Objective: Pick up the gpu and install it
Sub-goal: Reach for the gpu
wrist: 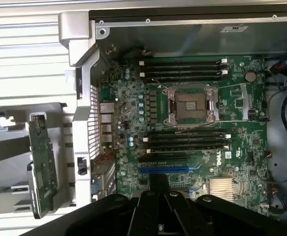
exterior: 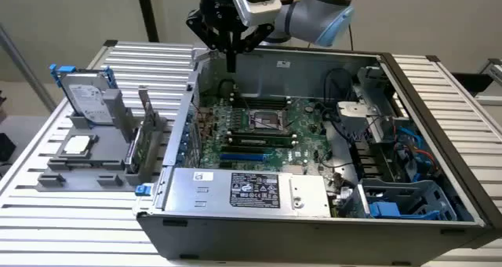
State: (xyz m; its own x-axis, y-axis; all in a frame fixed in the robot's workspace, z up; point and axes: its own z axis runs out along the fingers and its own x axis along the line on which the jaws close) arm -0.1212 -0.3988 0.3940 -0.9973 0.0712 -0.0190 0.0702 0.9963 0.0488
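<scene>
While the claw (exterior: 231, 60) hangs above the far corner of the open computer case (exterior: 314, 237), on the exterior view's left, its fingers are pressed together with nothing between them. The gpu (exterior: 135, 148) stands on edge in the grey holder (exterior: 79, 176) on the counter (exterior: 63, 232), just outside the case wall and well apart from the claw.

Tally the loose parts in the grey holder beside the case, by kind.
hard drive: 1
CPU: 1
gpu: 1
Total: 3
</scene>
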